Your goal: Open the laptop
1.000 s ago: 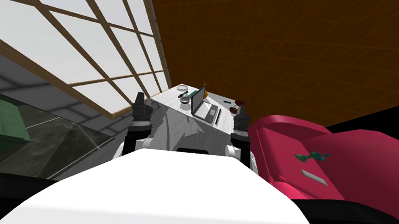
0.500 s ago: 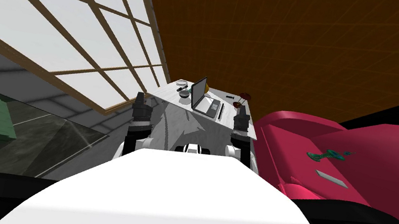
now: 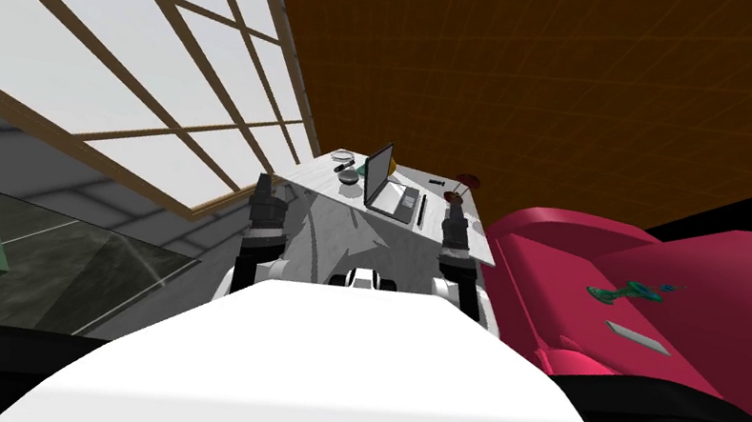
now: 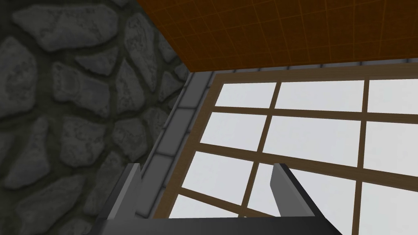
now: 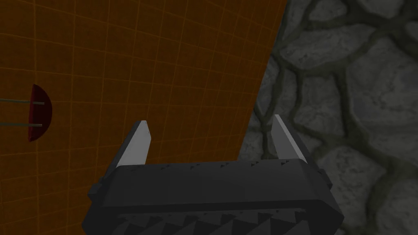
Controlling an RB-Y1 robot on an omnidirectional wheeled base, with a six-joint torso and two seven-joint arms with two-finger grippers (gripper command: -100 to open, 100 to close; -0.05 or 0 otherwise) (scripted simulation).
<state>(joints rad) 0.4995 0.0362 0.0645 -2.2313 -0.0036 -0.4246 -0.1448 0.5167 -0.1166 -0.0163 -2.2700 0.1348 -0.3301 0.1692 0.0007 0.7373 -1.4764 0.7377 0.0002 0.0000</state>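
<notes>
Nearer now, table (image 3: 325,214) edge (laptop (image 3: 390,186) open); left tool (image 4: 206,167), right tool (image 5: 210,119) wide.

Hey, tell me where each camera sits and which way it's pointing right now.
Left wrist: on the left hand, looking past the left gripper, fingers open, at the window.
Right wrist: on the right hand, looking past the right gripper, fingers open, at the orange wall.
Head: on the head, looking steeply down and forward at the table with the laptop, screen raised; both forearms show.
Shared: head and left wrist views both catch the window and orange wall.
</notes>
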